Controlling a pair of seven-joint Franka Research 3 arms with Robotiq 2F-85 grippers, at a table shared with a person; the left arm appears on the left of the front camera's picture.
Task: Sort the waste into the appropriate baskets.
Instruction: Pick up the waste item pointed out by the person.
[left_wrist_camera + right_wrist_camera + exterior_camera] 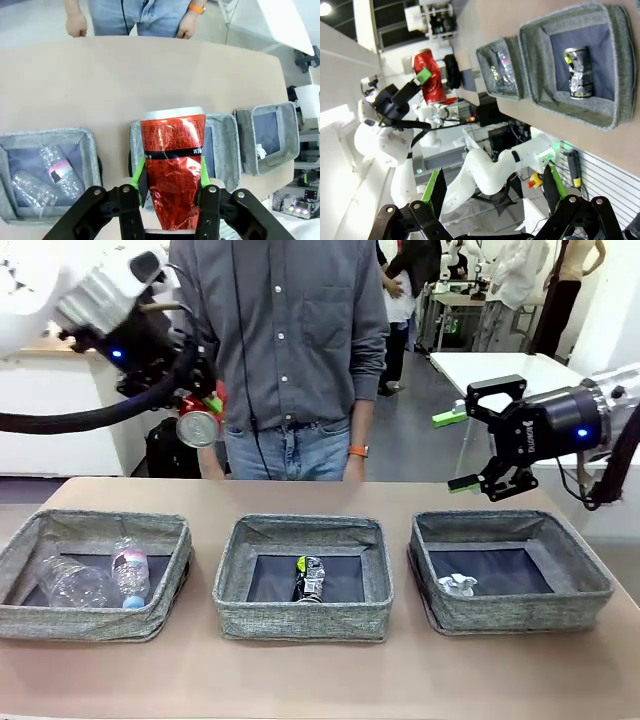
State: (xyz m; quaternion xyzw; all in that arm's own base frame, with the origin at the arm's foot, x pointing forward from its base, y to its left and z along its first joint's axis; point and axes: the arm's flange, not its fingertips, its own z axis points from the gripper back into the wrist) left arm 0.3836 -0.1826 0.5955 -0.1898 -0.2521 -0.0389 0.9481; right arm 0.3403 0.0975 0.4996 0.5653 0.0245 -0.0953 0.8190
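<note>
My left gripper (200, 405) hangs high over the basket row, shut on a red can (198, 426). In the left wrist view the red can (173, 170) stands between the green pads of that gripper (170, 181), above the middle basket (222, 150). Two clear bottles (95, 580), one pink-labelled, lie in the left basket (90, 615). A dark can (310, 578) lies in the middle basket (302, 615). A white paper wad (460, 585) rests in the right basket (508, 605). My right gripper (458, 450) is open and empty above that basket's rear; its fingers (436, 186) spread wide.
A person (285, 350) stands at the table's far edge, hands (76, 24) by its rim. The three baskets sit in a row near the front edge, with bare tabletop (320, 500) behind them. A white table (500, 365) stands at the back right.
</note>
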